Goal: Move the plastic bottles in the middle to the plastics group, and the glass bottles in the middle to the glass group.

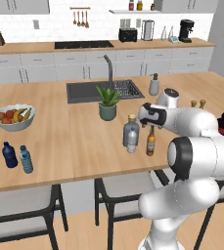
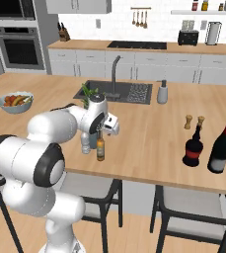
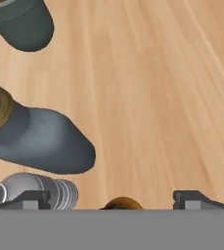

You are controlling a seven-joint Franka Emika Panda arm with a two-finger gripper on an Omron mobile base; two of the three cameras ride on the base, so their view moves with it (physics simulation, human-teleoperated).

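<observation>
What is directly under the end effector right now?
The open end effector hangs over the amber bottle; its top sits between the fingertips. The small clear bottle lies just beside. The amber bottle's body is hidden below.

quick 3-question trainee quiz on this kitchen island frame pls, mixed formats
1. True or false: the hand is shut on the amber bottle.
2. Which group stands near the fruit bowl? A) the two dark wine bottles B) the two small blue bottles C) the wooden shakers
3. Fill in: the blue-grey bottle with the tan stopper stands in front of the potted ____.

Key:
1. False; the hand is open above the amber bottle's top.
2. B; the small blue bottles.
3. plant.
</observation>
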